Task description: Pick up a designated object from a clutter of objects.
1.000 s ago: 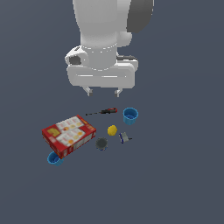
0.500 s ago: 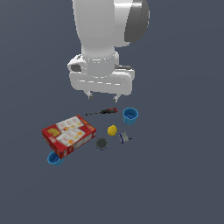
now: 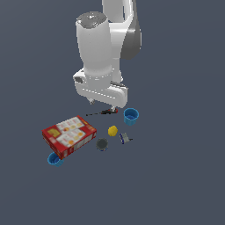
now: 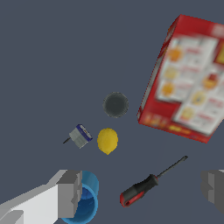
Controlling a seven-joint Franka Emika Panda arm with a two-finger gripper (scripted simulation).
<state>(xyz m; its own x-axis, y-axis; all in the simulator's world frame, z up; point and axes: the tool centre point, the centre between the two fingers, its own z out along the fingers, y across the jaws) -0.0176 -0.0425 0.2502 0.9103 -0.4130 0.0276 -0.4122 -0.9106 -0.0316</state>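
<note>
Wrist view shows the gripper (image 4: pixel 142 192) wide open straddling the screwdriver (image 4: pixel 151 183); I'd drop straight down and close across the red-and-black handle.

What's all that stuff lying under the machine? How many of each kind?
Red cracker box: 1
Blue cups: 2
Lemon: 1
Dark grey can: 1
Small blue-grey piece: 1
Screwdriver: 1
Total: 7

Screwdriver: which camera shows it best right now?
The wrist view. There the screwdriver lies fully visible, red-and-black handle and thin shaft, between the open gripper's fingers. In the exterior view the screwdriver is only a thin sliver below the gripper.
</note>
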